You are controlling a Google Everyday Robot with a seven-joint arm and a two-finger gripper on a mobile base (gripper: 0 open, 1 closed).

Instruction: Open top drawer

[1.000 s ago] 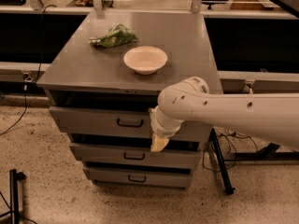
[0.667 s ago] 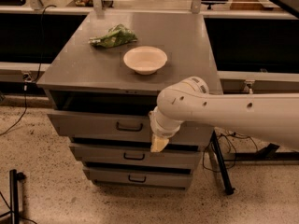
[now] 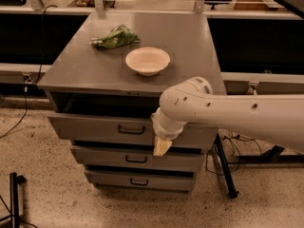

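The top drawer (image 3: 90,127) is the uppermost and tallest-fronted of three grey drawers in a grey metal cabinet (image 3: 85,72). It is pulled out part way, with a dark gap showing behind its front. Its small black bar handle (image 3: 131,129) sits at the middle of the front. My gripper (image 3: 161,147) hangs from the white arm (image 3: 228,115) that comes in from the right. Its cream tip points down, just right of the handle, over the lower edge of the drawer front.
A white bowl (image 3: 147,61) and a green bag (image 3: 115,37) lie on the cabinet top. The middle drawer (image 3: 104,156) and bottom drawer (image 3: 109,179) are slightly out. A black stand leg (image 3: 223,167) with cables is to the right, a black post (image 3: 16,198) at lower left.
The top drawer front has slid a little further out toward the camera. The arm and gripper have barely moved.
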